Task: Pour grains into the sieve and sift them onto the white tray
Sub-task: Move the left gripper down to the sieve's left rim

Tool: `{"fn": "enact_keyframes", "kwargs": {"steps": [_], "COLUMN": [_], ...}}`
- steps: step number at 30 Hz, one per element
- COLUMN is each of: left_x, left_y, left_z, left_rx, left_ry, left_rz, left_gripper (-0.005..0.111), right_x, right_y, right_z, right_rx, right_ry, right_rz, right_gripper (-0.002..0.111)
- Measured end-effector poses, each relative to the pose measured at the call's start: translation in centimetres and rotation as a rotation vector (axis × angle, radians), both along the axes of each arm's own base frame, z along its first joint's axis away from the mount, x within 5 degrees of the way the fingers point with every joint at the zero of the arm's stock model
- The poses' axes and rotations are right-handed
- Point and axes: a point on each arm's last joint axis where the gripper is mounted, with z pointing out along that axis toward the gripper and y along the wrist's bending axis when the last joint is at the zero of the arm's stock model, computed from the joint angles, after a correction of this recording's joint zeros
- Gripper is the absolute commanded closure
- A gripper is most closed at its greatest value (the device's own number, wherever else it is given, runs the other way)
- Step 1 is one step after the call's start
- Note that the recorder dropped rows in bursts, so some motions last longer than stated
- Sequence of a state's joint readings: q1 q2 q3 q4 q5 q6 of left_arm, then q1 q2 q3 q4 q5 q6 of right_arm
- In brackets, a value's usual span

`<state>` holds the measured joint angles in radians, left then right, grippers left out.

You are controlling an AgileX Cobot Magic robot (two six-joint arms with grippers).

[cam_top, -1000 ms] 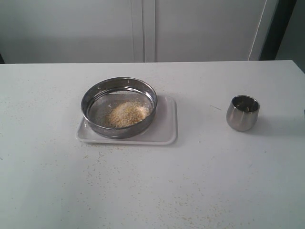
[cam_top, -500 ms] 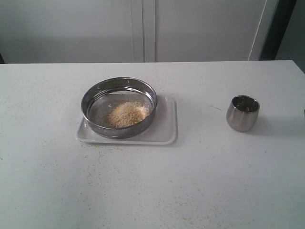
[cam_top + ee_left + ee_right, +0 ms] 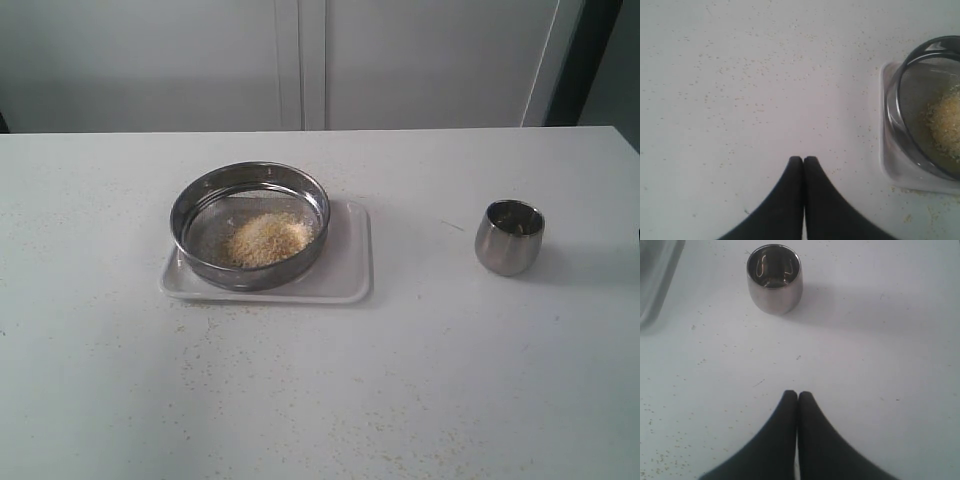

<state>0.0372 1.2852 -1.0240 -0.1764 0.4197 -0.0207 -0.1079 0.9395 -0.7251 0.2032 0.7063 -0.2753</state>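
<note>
The round steel sieve stands on the white tray left of the table's middle. A golden-yellow heap of grains lies on its mesh. The left wrist view catches the sieve, the grains and the tray's edge off to one side. My left gripper is shut and empty over bare table, apart from the tray. My right gripper is shut and empty too, a short way from the small steel cup. Neither arm shows in the exterior view.
The steel cup stands upright on the right of the table, well apart from the tray. Stray grains speckle the white tabletop in front of the tray. A corner of the tray shows in the right wrist view.
</note>
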Motion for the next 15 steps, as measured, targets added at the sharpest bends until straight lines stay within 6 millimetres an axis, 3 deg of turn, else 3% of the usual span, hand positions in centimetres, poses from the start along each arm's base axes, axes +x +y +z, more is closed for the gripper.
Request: {"fn": "enact_keyframes", "kwargs": {"steps": [15], "left_x": [7.7], "left_y": [-6.6], "left_z": [-2.1], "left_rx": [-0.029], "left_ry": [0.161], "left_rz": [-0.187], "left_gripper": [0.107], "right_x": [0.0], "right_y": [0.0], "right_z": [0.0], "right_rx": [0.001], "right_ry": [0.0], "right_rz": [-0.001], "right_gripper": [0.108]}}
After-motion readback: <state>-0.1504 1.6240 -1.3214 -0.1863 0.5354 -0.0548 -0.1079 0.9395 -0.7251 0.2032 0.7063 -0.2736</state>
